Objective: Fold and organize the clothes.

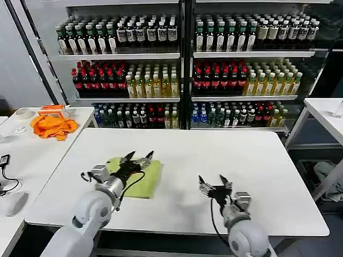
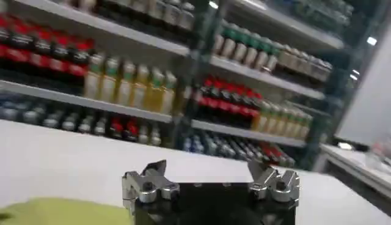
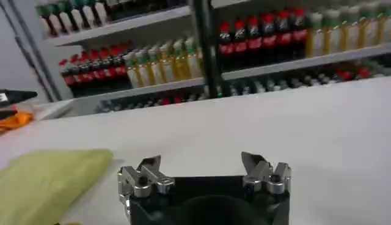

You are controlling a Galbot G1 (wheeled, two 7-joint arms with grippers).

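T-shirt lies folded into a compact pad on the table, left of centre. Left gripper hovers well above it, fingers spread, holding nothing. Right gripper hangs over bare table well to the right, fingers also spread. Risk: a descending left fingertip could snag the top layer and drag the fold open. Beyond, an orange cloth lies on the side table; it could be mistaken for the garment.

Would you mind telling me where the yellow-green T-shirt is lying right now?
In the head view, the folded T-shirt lies on the white table, on the robot's left, under the open left pincer.
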